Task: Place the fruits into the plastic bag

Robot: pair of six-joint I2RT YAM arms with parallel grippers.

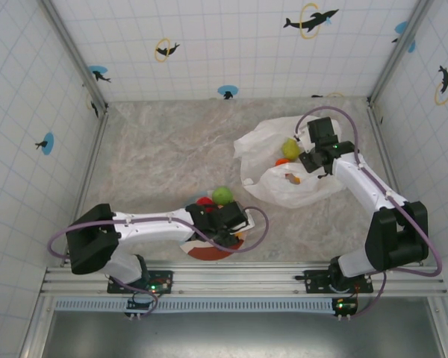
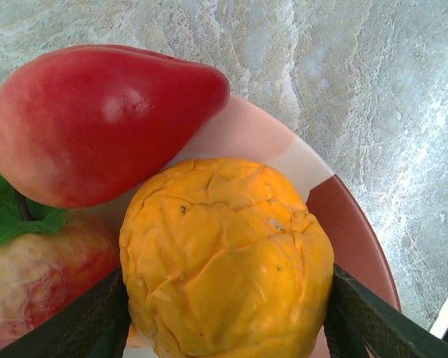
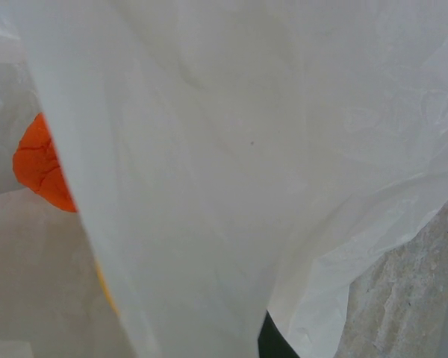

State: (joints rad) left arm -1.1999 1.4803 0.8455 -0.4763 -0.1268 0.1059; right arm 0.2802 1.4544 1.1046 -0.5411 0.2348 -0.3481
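Slippage is the main worry at the left gripper (image 2: 228, 317): its dark jaws are closing on either flank of the yellow-orange crinkled citrus ball (image 2: 228, 261), which sits on the round pastel-patched plate (image 2: 355, 224), touching the smooth red tapered strawberry (image 2: 104, 123) behind it. Its skin looks creased and soft, so a shallow hold could let it squirt out on the lift and roll across the grey marbled table (image 2: 373, 82). A sideways drag could also knock the strawberry, or the blotchy red-and-yellow fruit (image 2: 30, 291) beside it, off the plate. The large crinkly translucent white plastic bag (image 1: 291, 179) lies close beside the plate, with a yellow-green pear (image 1: 290, 148) and an orange ball (image 1: 282, 161) at its mouth. The right gripper (image 1: 313, 160) is at the bag's edge; whether it is pinching the film I cannot tell (thin plastic hangs right across its wrist camera). If the film is loose, the mouth may sag shut and a dropped fruit would bounce off outside
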